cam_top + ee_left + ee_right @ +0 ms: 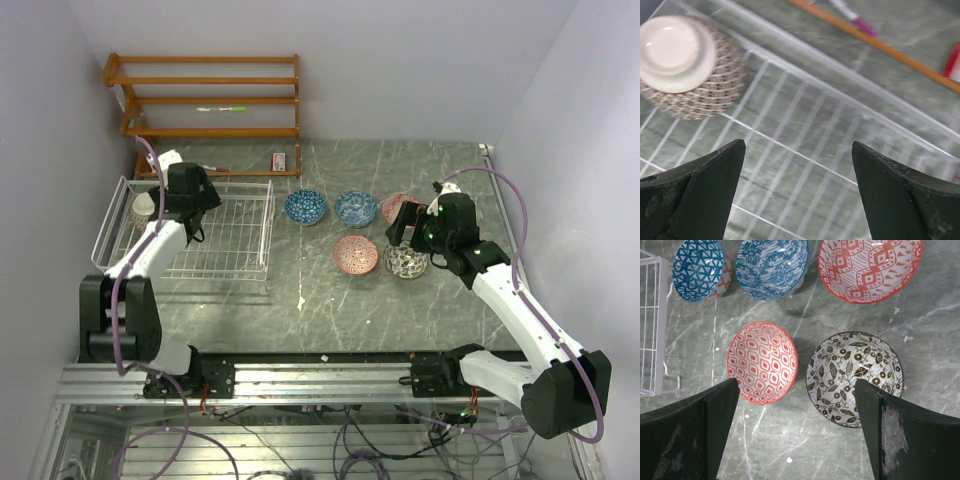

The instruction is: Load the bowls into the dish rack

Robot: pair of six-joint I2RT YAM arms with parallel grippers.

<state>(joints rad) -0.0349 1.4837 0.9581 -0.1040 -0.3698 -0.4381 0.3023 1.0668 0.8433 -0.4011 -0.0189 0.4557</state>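
Tan bowl [690, 65] inverted, foot up, in dish rack [225, 235], left claw [798, 145] apart, right claw [796, 382] apart

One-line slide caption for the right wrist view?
Open right gripper above the red-patterned bowl and black-and-white bowl; three more bowls beyond, dish rack at left.

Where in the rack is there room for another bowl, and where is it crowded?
Bare: the rack floor right of the upturned bowl in its far-left corner. Crowded: five bowls clustered on the table beside it.

Orange wooden shelf [200, 131], marbled table [400, 310]
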